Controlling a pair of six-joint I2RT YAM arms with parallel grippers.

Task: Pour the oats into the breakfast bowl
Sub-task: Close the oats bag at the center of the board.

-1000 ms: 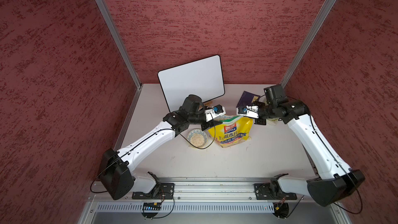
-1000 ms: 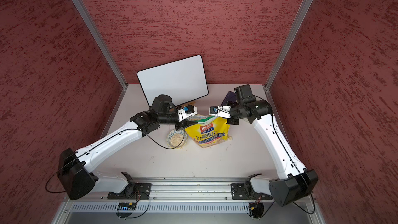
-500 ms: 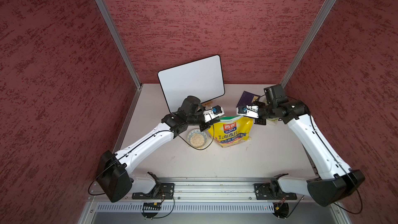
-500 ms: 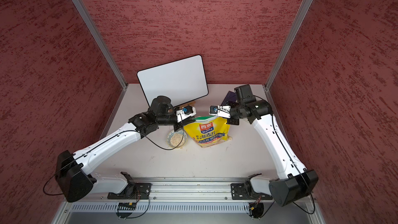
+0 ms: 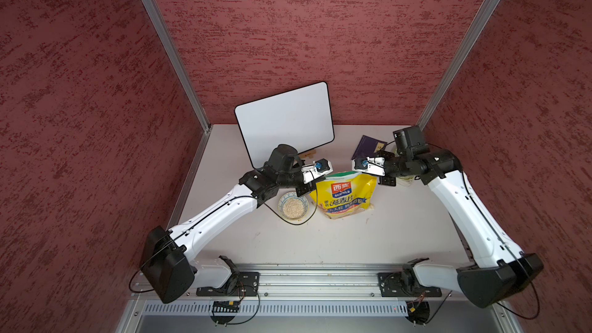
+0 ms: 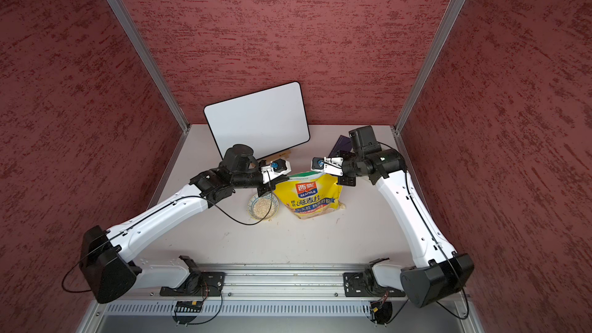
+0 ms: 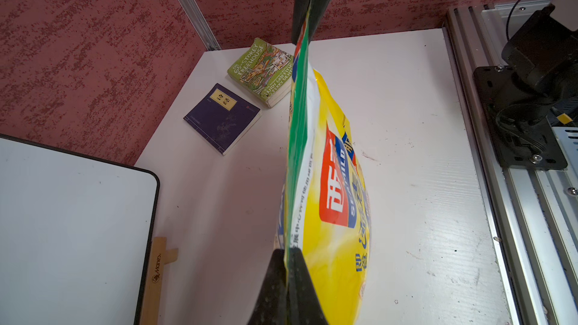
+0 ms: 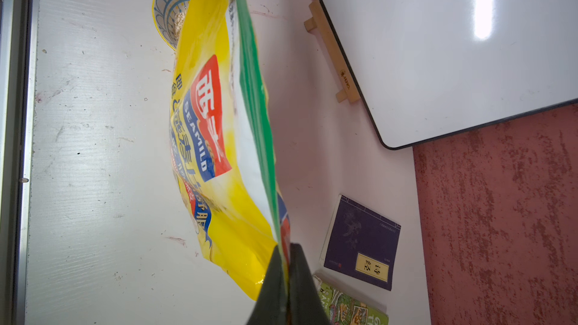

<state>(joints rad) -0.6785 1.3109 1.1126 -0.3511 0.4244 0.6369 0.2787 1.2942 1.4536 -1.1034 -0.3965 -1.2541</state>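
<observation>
The yellow oats bag [image 5: 344, 195] [image 6: 309, 197] stands upright in mid-table, its green-white top edge stretched between both grippers. My left gripper [image 5: 322, 177] [image 7: 287, 253] is shut on the edge's left corner. At the right corner, my right gripper [image 5: 368, 175] [image 8: 286, 250] is shut on the same edge. The breakfast bowl [image 5: 292, 207] [image 6: 262, 208] [image 8: 169, 7] sits on the table just left of the bag, under my left wrist. Pale oats [image 5: 292, 208] lie in it. The bag [image 7: 331, 182] [image 8: 212, 139] hides part of the bowl in the right wrist view.
A whiteboard [image 5: 285, 120] leans on a wooden stand [image 8: 328, 48] at the back. A purple book [image 7: 223, 117] and a green book [image 7: 262, 70] lie at the back right, near my right arm. The aluminium rail [image 5: 304, 280] runs along the front edge.
My left gripper has closed onto the bag's top left corner. The right gripper has kept its hold, and the bag has stayed upright.
</observation>
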